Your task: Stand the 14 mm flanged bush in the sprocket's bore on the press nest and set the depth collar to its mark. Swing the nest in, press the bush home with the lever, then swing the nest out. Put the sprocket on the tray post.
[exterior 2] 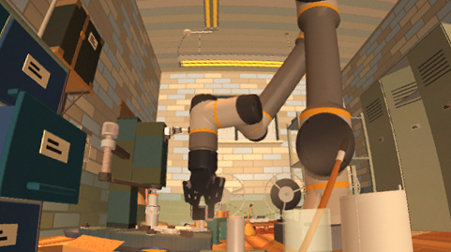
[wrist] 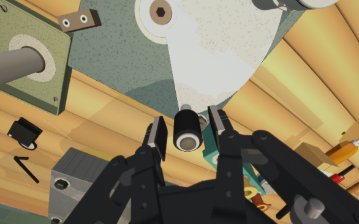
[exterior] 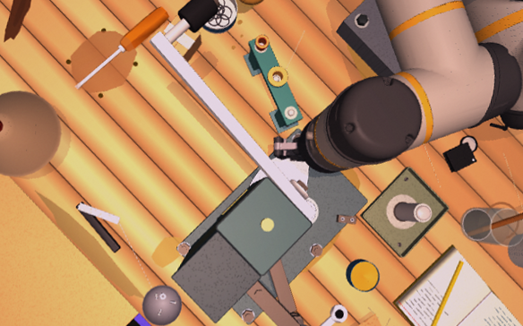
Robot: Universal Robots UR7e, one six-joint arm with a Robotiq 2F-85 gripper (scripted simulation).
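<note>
At the middle of the bench stands the press (exterior: 262, 224) on its grey base plate, with the long white lever (exterior: 218, 105) running out to a black grip (exterior: 198, 10). The pale round nest (wrist: 220, 55) lies on the plate under the press head, and its black knob (wrist: 187, 130) sticks out from its rim. The teal bush rack (exterior: 275, 81) sits just beyond, with yellow and brass bushes in it. The tray post (exterior: 412, 211) stands on its green tray to the right. My gripper (wrist: 187, 131) straddles the nest's knob and is open, holding nothing.
The press head and lever rise close beside my wrist. A small brown stop block (wrist: 79, 20) is screwed to the plate near the tray. A black padlock (exterior: 460, 156), a glass with a brush (exterior: 490, 224), a notebook (exterior: 461, 319) and tape roll (exterior: 362, 275) lie to the right.
</note>
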